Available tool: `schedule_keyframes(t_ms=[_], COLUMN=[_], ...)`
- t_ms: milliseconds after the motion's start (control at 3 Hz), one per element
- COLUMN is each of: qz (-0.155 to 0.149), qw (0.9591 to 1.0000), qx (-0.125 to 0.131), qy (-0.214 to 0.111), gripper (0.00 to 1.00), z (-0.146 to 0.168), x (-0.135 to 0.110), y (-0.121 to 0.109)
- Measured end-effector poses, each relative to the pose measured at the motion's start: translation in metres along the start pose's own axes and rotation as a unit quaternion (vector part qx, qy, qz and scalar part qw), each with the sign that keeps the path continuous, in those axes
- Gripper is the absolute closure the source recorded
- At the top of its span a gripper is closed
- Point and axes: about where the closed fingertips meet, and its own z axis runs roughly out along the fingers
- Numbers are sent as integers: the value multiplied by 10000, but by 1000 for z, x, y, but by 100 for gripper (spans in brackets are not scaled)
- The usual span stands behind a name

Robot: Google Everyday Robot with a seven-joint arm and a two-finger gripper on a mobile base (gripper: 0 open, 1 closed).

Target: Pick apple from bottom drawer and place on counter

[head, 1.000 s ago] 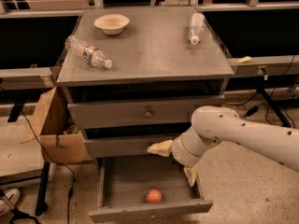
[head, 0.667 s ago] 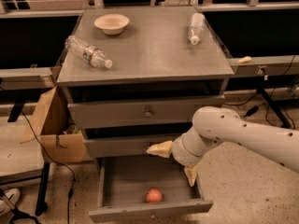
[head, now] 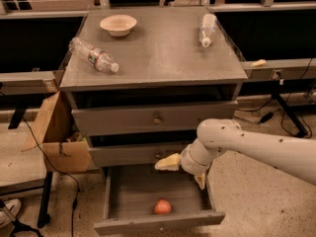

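Gripper (head: 179,176), fingers (head: 168,162) spread, hovers over the open bottom drawer (head: 133,191), above the apple (head: 162,207); nearer bottle (head: 94,56) label unreadable.

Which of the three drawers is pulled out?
The bottom drawer: it is pulled far out, with the apple lying inside, while the middle drawer and top drawer sit back. The gripper hangs open over its back end.

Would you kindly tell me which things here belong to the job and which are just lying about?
Job: apple, bottom drawer, counter, open pincer over the drawer.
Lying about: bowl, labelled bottle, other bottle, cardboard box.
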Motion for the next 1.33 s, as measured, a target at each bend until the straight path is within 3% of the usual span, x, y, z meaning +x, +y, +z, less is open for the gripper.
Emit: schedule_keyframes(t_ms=[333,667,1000,1333], qz=[-666,-1062,-1362,-1364], qw=[9976,9935,9889,9889], qx=[-8,-81,104,59], qy=[-200,-403,-590,-590], gripper=[0,0,0,0], z=[61,123,196,198], x=[35,61,79,78], y=[18,39,70,70])
